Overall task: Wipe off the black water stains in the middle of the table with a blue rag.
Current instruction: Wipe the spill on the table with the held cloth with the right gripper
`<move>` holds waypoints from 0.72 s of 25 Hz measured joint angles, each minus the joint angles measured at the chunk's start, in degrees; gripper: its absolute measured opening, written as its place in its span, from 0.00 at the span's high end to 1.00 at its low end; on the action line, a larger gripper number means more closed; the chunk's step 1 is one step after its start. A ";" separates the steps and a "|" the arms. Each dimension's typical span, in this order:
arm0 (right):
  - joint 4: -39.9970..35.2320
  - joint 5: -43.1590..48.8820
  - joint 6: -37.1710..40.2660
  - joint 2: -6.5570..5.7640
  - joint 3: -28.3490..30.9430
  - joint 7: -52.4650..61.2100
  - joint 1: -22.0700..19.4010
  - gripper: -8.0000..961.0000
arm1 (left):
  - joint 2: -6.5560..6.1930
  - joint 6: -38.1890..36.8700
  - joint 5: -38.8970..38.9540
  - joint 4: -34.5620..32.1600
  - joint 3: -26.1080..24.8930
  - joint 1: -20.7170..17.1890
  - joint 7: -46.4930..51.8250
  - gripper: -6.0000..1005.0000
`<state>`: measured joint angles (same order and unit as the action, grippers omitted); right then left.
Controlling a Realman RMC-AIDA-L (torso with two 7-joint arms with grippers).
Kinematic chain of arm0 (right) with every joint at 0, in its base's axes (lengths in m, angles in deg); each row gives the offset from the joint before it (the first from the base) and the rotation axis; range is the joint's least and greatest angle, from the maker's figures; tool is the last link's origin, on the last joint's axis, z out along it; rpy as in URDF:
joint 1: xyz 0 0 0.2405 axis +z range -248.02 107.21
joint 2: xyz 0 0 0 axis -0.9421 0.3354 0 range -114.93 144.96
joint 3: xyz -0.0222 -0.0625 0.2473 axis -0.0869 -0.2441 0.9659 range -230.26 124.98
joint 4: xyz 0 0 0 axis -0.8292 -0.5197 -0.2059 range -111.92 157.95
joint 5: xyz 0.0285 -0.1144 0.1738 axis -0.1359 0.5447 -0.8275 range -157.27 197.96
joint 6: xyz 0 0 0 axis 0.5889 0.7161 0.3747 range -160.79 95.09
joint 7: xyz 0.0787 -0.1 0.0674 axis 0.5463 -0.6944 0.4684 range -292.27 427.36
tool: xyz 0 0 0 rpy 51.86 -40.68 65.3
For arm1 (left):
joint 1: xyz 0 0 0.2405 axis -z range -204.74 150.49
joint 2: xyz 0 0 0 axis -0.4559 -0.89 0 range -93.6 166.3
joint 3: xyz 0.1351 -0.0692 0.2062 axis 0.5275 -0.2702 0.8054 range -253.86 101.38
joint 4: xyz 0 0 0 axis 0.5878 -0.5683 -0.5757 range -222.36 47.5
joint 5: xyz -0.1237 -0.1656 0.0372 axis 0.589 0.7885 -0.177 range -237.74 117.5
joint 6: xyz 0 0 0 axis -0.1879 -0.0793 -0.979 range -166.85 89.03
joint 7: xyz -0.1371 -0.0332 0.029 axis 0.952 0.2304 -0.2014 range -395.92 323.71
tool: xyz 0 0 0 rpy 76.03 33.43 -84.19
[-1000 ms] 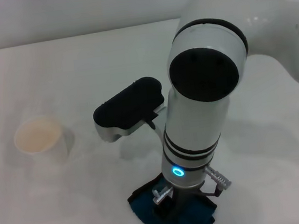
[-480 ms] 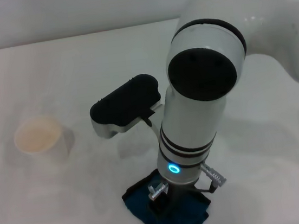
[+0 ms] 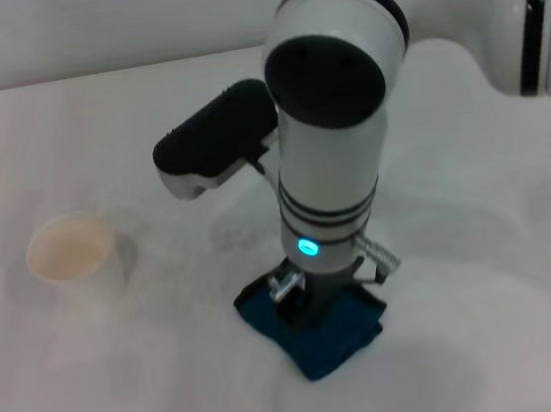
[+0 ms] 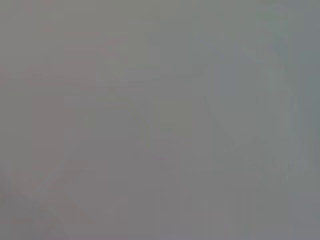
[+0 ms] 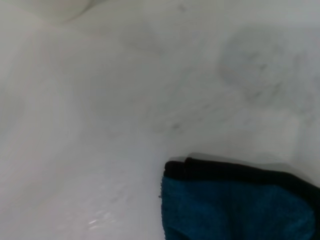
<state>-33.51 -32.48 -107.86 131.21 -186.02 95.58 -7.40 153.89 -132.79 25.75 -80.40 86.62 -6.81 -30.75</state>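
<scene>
The blue rag (image 3: 322, 336) lies on the white table (image 3: 485, 271) near the front middle, and its black-edged corner shows in the right wrist view (image 5: 235, 205). My right gripper (image 3: 313, 307) points straight down and is shut on the rag, pressing it to the tabletop. No clear puddle shows in the head view, where the arm covers the table's middle. In the right wrist view a faint greyish smear with small dark specks (image 5: 252, 70) lies beyond the rag; I cannot tell stain from shadow. The left gripper is out of view.
A white paper cup (image 3: 72, 253) stands at the left of the table, and its base shows in the right wrist view (image 5: 60, 7). The right arm's black-capped wrist camera housing (image 3: 212, 138) juts out to the left. The left wrist view is plain grey.
My right arm has dragged the blue rag away from the table's front edge toward the middle. The cup has not moved.
</scene>
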 joint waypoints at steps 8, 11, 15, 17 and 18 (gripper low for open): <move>6.26 7.39 -3.99 0.00 6.50 -5.10 1.31 0.93 | -0.20 0.01 0.00 0.00 0.09 -0.17 0.00 0.13; 8.78 10.42 -4.42 0.00 9.10 -7.30 1.33 0.93 | -0.33 0.01 0.00 0.00 0.10 -0.31 0.00 0.13; 12.30 14.02 -4.47 -0.01 11.46 -9.54 1.26 0.93 | -0.42 0.01 0.00 0.00 0.09 -0.45 0.00 0.13; 13.96 15.62 -4.25 -0.05 12.26 -10.39 1.01 0.93 | -0.47 0.01 0.00 0.00 0.09 -0.48 0.00 0.13; 14.55 16.11 -4.10 -0.04 12.49 -10.64 0.89 0.93 | -0.49 0.01 0.00 0.00 0.09 -0.48 0.00 0.13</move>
<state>-18.96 -16.37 -111.97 131.17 -173.53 84.94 -6.51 153.40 -132.78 25.75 -80.40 86.71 -7.29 -30.74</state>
